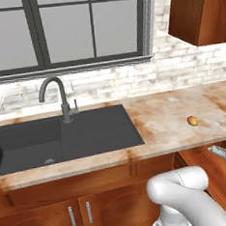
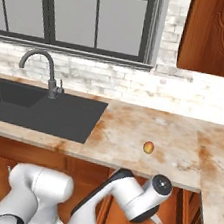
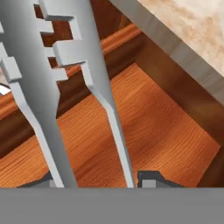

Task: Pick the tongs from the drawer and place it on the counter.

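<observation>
Bench [image 1: 168, 115]: long beige stone top with rust-brown blotches, running under a dark-framed window [image 1: 64, 27] and a whitewashed brick wall [image 2: 196, 98]. Dark grey sink [image 1: 64, 138] is set into the bench at left, with a curved grey faucet [image 1: 60, 97] behind it. Reddish-brown cabinet doors [image 1: 56, 212] with vertical silver handles sit below; an upper cabinet [image 2: 218, 35] of matching wood hangs at upper right. Drawer [image 3: 148, 118] is pulled out below the bench edge, right of the sink, wood-grain floor exposed. White arm [image 2: 117, 195] reaches down in front of the open drawer, hand low over it. Tongs [image 3: 70, 92]: silver-grey, seen close in the hand view, two notched arms running from the top of frame down to the fingers, raised clear of the drawer floor, over the drawer interior; in the left base view they show at the right edge [image 1: 224, 154], just below the bench edge. Gripper [image 3: 98, 180]: fingers [image 3: 151, 178] holding the tongs across their two arms, which are still apart there. Small yellow-orange fruit [image 2: 149, 147] lies on the bench, about midway between its front edge and the wall, above the drawer.
</observation>
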